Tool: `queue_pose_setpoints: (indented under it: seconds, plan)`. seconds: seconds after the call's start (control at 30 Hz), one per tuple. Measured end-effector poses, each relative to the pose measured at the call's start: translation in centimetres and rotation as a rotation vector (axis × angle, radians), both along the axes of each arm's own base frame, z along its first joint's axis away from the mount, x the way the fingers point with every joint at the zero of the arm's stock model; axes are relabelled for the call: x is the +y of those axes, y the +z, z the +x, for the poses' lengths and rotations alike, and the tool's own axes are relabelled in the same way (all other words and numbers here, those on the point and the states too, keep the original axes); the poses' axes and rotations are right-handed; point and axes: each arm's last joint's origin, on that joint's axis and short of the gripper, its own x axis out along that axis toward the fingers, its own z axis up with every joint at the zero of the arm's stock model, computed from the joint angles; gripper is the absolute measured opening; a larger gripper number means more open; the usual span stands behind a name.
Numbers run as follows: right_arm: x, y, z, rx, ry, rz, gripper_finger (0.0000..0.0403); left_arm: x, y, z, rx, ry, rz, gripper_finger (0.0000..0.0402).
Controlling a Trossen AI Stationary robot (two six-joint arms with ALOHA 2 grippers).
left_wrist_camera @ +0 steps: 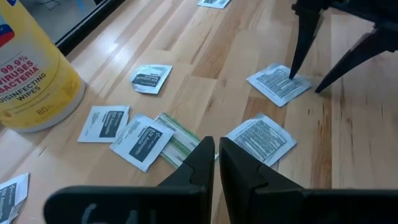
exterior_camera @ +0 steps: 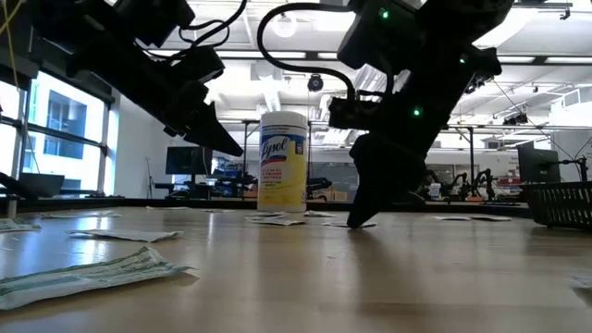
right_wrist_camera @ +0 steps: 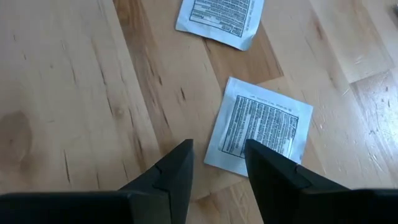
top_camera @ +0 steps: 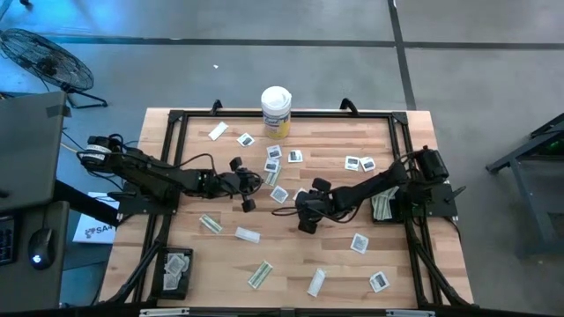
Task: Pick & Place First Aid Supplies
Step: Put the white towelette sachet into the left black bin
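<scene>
Sachets and wrappers lie scattered flat across your wooden table. From above you see square white sachets with dark centre marks grouped near the white canister at the far edge, and narrow oblong wrappers nearer the front edge, some pale green, some white. Your left gripper reaches in from the left with its fingers pressed together and nothing between them. Your right gripper sits near mid-table with its fingers spread apart.

At table level, you get a crumpled pale-green wrapper lying flat in the foreground, the yellow-labelled canister standing upright behind, and the right gripper's tip down at the tabletop beside a flat packet.

Through the left wrist camera, its own fingers meet above a cluster of square sachets and a green-striped wrapper. Farther off, one of the right gripper's spread fingers is over the edge of a printed sachet, the other off to its side.

Through the right wrist camera, you see that square white sachet, covered in fine dark print, lying flat just ahead of the parted fingers; neither finger visibly touches it. A second printed sachet lies beyond it.
</scene>
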Motion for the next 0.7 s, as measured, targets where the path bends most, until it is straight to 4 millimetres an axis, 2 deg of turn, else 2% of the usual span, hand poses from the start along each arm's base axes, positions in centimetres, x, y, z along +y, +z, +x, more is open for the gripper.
queue_pose_setpoints:
  seconds: [0.27,0.53,0.7]
  plan:
    - [-0.05,-0.03,-0.1,0.01,0.002,-0.047,0.014,-0.02,-0.01,0.0,0.001,-0.005,-0.004,0.0021]
    - [0.86,0.13,-0.19,-0.008,-0.001,-0.068,0.0139,-0.02,-0.01,0.0,-0.001,-0.002,-0.01,0.0021]
    - [0.4,-0.19,-0.28,-0.026,-0.064,-0.007,0.0123,-0.03,-0.02,0.0,-0.002,-0.003,-0.014,0.0021]
